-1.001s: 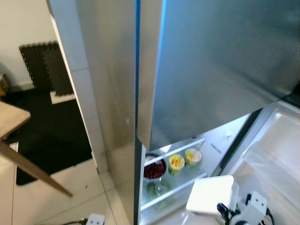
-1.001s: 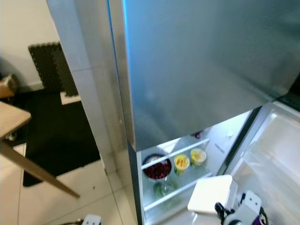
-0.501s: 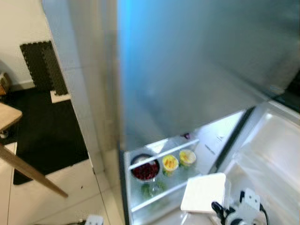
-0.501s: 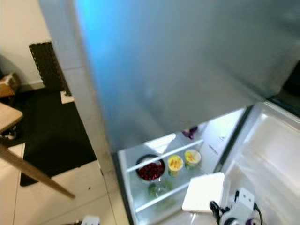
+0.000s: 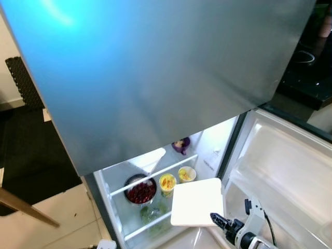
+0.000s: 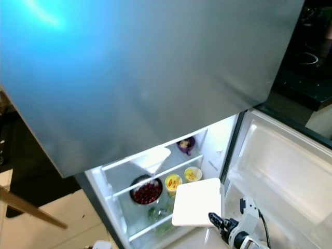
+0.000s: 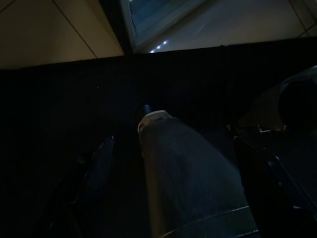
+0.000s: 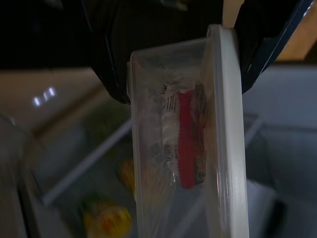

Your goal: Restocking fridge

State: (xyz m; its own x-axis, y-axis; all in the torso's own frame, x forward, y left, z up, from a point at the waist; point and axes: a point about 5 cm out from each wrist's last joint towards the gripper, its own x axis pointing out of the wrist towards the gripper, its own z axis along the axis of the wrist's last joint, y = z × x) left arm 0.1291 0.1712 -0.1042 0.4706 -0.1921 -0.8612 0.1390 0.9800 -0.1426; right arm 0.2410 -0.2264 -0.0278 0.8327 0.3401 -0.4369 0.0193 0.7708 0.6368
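The right gripper (image 5: 217,218) is clamped on a clear plastic box with a white lid (image 5: 197,201), its black fingers (image 8: 111,74) pressing the box from either side. In the right wrist view the box (image 8: 183,144) stands on edge between the fingers, and a wrapped red and white packet (image 8: 184,139) can be seen through its wall. The box is held up in front of the open lower part of the fridge (image 5: 155,78), just ahead of the gripper.

Just beyond the box, on a glass shelf (image 5: 155,179) inside the lit compartment, two yellow-topped cups (image 5: 167,182) stand side by side, and a bowl of dark red fruit (image 5: 139,191) sits next to them, further to the left. Something green (image 5: 151,211) lies on the level below that shelf. Further back, on the shelf above, rests a small purple thing (image 5: 181,145).

To the right of the gripper the open white fridge door (image 5: 280,171) shows its inner shelves.

The left gripper (image 7: 168,148) hangs in deep shade; whether its fingers are apart or together cannot be told.
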